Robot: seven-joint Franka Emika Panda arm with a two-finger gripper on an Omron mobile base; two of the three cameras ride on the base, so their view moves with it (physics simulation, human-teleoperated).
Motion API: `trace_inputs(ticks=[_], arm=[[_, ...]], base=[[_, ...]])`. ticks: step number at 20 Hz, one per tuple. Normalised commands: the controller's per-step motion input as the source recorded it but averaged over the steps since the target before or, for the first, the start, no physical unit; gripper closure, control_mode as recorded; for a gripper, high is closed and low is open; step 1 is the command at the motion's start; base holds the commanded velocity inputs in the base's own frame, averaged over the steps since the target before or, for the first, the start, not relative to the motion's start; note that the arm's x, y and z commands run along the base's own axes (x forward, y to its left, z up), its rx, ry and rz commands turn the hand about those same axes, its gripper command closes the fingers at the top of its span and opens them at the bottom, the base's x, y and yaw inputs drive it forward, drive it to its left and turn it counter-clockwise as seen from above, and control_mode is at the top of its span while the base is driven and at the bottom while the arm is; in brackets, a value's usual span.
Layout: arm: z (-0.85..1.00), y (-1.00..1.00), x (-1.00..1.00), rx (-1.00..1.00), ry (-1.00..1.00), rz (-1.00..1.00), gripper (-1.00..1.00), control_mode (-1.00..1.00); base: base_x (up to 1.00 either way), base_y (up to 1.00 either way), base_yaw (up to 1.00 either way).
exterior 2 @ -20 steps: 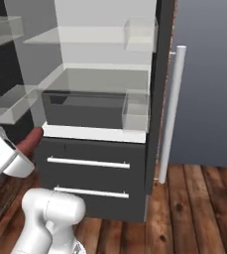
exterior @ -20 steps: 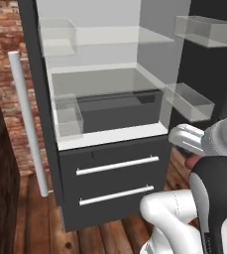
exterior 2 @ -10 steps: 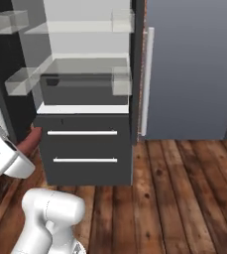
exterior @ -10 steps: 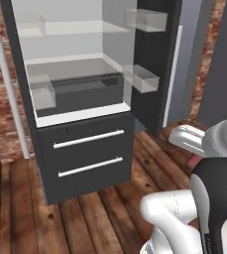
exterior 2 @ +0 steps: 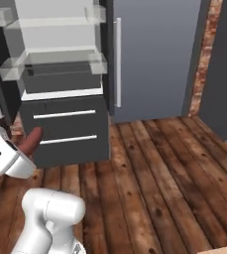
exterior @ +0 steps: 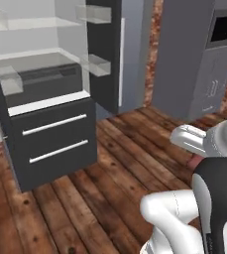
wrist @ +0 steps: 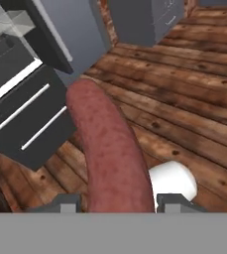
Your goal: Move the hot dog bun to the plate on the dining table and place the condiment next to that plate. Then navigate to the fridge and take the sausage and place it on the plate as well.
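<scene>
While your base faces the wood floor (exterior: 120,149), the fridge (exterior: 45,129) stands at the left of both base views with its upper compartment open: you can count two lower drawers, each with one pale bar handle, and clear bins on the inside of its open door (exterior: 105,54). In the right base view one long pale handle (exterior 2: 117,62) runs down the grey door panel just right of the open compartment. Further right in the left base view you have one tall grey cabinet (exterior: 199,59) with a dark oven panel near its top, set against a brick wall.

You have one sausage (wrist: 110,154), red-brown, pinched in the claw (wrist: 116,202): in the hand view it rises lengthwise from between the two dark finger tips, one on each side of it. In the right base view its end (exterior 2: 32,140) sticks out beside the white hand at the left edge, in front of the drawers and above the floor.
</scene>
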Motion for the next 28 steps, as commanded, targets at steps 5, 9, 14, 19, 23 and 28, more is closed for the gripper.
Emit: trace_inputs(ticks=[5,9,14,19,23,28], arm=[[0.00,0.00,0.00,0.00,0.00,0.00,1.00,1.00],[0.00,0.00,0.00,0.00,0.00,0.00,1.00,1.00],[0.00,0.00,0.00,0.00,0.00,0.00,1.00,1.00],[0.00,0.00,0.00,0.00,0.00,0.00,1.00,1.00],[0.00,0.00,0.00,0.00,0.00,0.00,1.00,1.00],[0.00,0.00,0.00,0.00,0.00,0.00,1.00,1.00]], base=[[-1.00,0.13,-0.61],[-0.92,0.15,-0.70],[-0.85,0.08,-0.68],[-0.60,-0.19,-0.52],[-0.01,-0.52,-0.46],[0.08,-0.76,-0.39]])
